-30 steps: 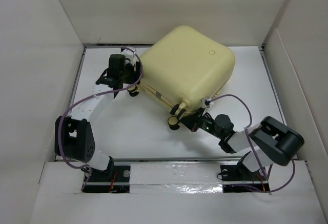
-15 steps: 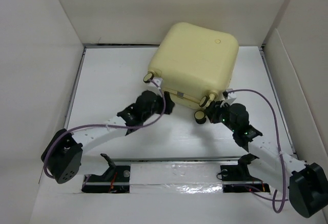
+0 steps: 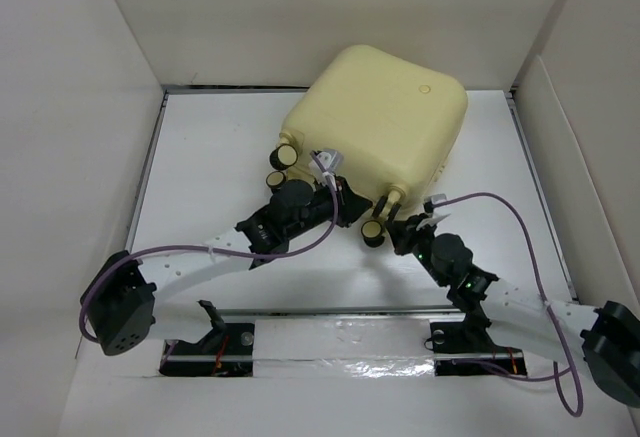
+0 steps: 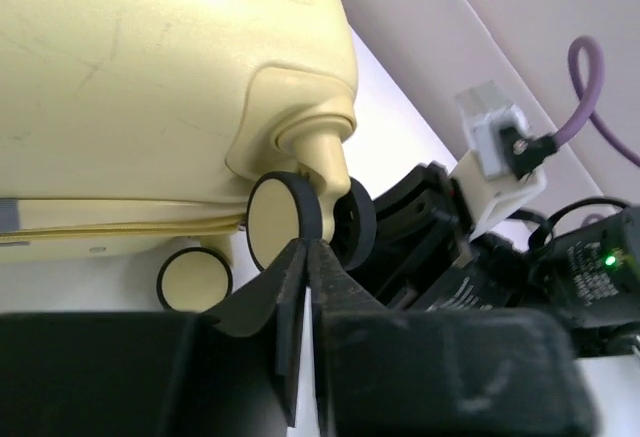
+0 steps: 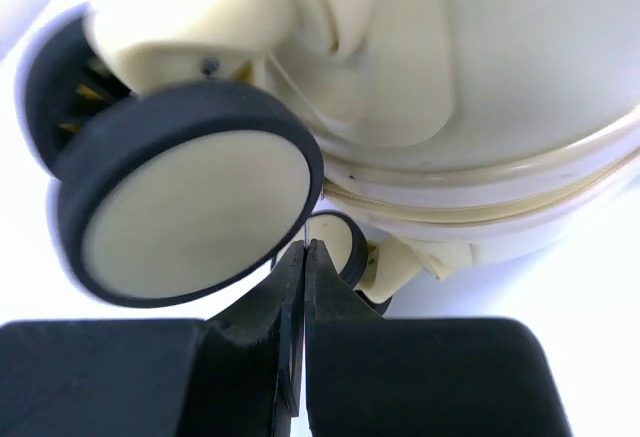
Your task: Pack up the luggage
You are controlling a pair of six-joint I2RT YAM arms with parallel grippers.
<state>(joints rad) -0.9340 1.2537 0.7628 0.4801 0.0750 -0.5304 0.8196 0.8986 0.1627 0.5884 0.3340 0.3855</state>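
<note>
The luggage point(image 3: 385, 117), a pale yellow hard-shell suitcase with a small round emblem point(image 3: 423, 88), lies closed at the back middle of the table, wheels toward me. My left gripper point(image 3: 348, 204) is at its near edge between the wheel pairs, shut and empty. In the left wrist view its tips point(image 4: 305, 247) touch the underside of a yellow-and-black wheel point(image 4: 283, 221). My right gripper point(image 3: 396, 227) is beside the near right wheel point(image 3: 374, 232), shut too. In the right wrist view its tips point(image 5: 303, 249) sit just under that big wheel point(image 5: 190, 207). The lining is hidden.
White cardboard walls point(image 3: 90, 87) enclose the white table point(image 3: 210, 157) on the left, back and right. A cardboard flap point(image 3: 565, 147) stands at the right. Purple cables point(image 3: 500, 202) loop off both arms. The right arm's wrist point(image 4: 500, 157) shows close by in the left wrist view.
The left arm came from the suitcase's left side round to its near edge and its jaws closed. The suitcase turned, its wheels now toward me. The right arm stretched out, its gripper following the wheels.
</note>
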